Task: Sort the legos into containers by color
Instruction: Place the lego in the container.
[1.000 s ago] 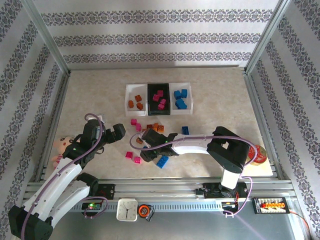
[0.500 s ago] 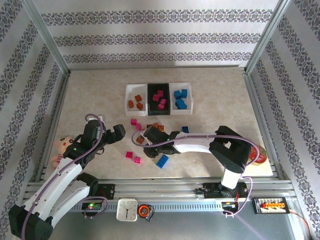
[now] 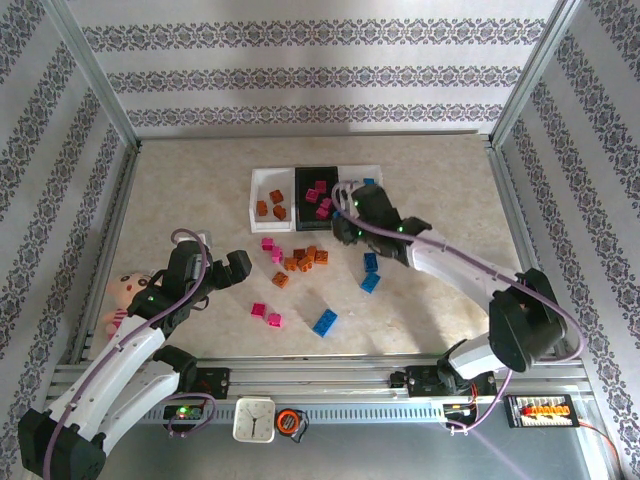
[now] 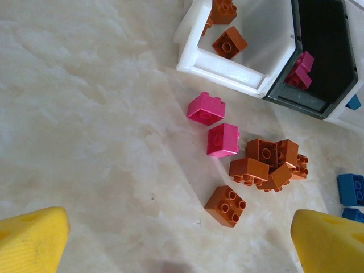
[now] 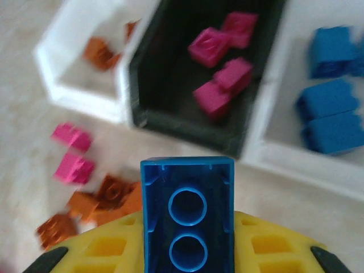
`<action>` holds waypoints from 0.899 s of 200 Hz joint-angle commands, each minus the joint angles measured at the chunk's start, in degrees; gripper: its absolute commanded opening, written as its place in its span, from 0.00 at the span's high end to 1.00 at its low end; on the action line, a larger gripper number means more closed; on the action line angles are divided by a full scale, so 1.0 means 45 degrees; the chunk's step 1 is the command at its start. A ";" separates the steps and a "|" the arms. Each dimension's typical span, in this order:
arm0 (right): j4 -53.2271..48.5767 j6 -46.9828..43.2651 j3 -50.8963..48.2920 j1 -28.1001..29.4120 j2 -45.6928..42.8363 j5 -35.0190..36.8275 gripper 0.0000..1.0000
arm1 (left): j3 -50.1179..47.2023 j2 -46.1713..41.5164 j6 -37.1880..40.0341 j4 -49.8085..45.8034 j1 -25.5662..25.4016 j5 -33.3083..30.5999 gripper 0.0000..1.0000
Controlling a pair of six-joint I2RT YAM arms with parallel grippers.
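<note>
One blue lego [image 5: 187, 227] was gripped by the closed right gripper [image 3: 343, 212], below the black container [image 5: 165, 74] in the wrist view. If released there, it could be dropped among pink legos [image 5: 219, 91], not into the right-hand white container [image 5: 284, 156].

robot test cell in lab or workshop, dressed up as home interior. table [image 3: 440, 190] boxed in by bare aluminium struts [image 3: 92, 70]; panels between struts papered with striped damask wallpaper [image 3: 320, 70]. tabletop finished in marble-look sheet. left arm [image 3: 130, 350] and right arm [image 3: 450, 265] bolted to slotted metal rail [image 3: 330, 372] at near edge, purple cables [image 3: 180, 231] left exposed. small white clock [image 3: 254, 419], tape measure [image 3: 291, 422] and wired connector board [image 3: 540, 409] kept on metal ledge [image 3: 400, 440] in front. legos [image 3: 305, 258] and containers [image 3: 254, 200] laid out on tabletop.
</note>
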 commanded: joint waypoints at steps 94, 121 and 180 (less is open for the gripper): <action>-0.2670 0.1298 0.5962 -0.1974 0.5894 0.1256 0.57 | -0.0113 0.0523 -0.0126 0.0047 -0.0094 0.1079 0.00; -0.2552 0.1438 0.6207 -0.1970 0.5998 0.1247 0.42 | -0.0075 0.0717 0.0057 -0.0058 -0.0097 0.1571 0.01; -0.1657 0.1446 0.4433 -0.1475 0.4436 0.0833 0.39 | -0.0600 0.1620 -0.0402 -0.0294 -0.2379 0.1273 0.18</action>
